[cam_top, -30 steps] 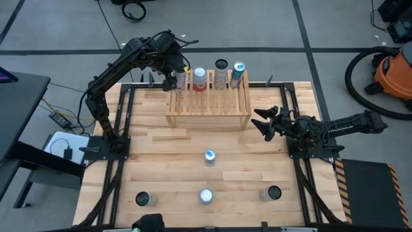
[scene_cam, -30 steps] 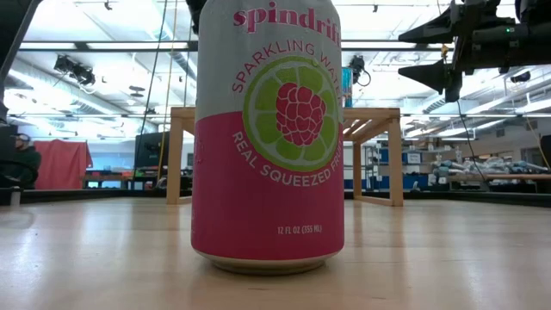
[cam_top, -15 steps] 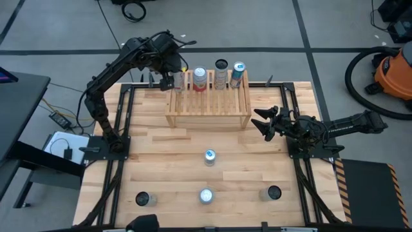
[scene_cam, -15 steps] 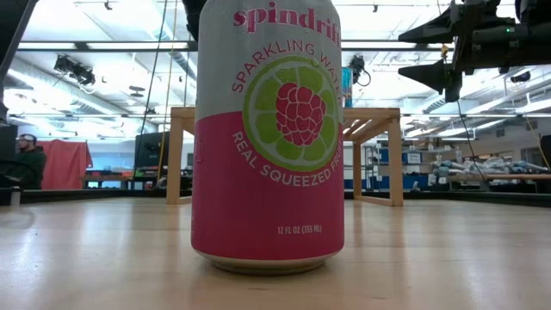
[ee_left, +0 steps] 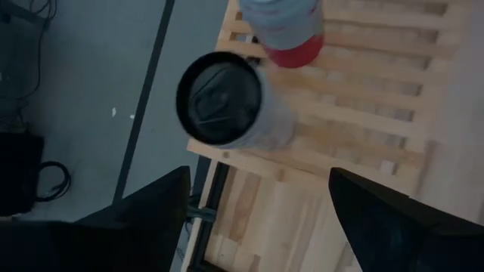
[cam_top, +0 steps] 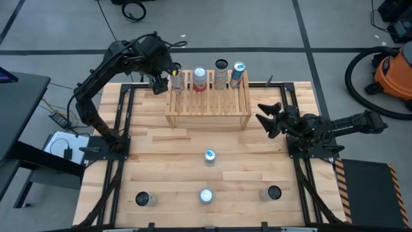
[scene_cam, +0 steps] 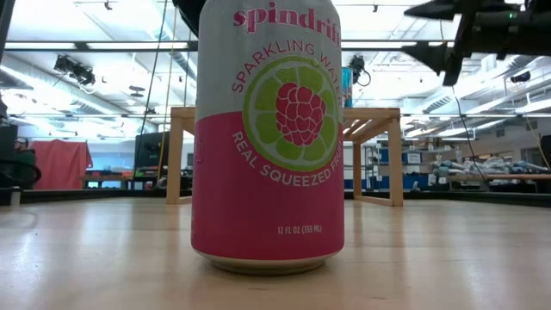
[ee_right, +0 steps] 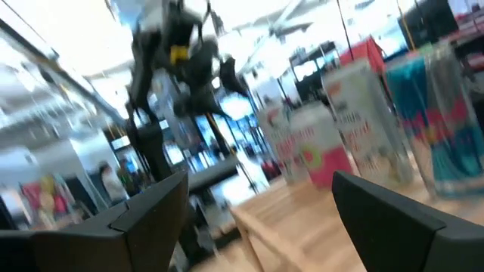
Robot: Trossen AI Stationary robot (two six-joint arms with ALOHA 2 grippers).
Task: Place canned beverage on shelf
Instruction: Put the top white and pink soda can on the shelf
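From above, the wooden shelf stands at the table's far edge, four cans along its back row. The left gripper hovers just beside the leftmost can, fingers spread and empty. The right gripper, also spread, hangs beside the shelf's other end.

At table height, a pink can fills the foreground before the shelf.

The left wrist camera looks down on a dark-topped can on the shelf slats.
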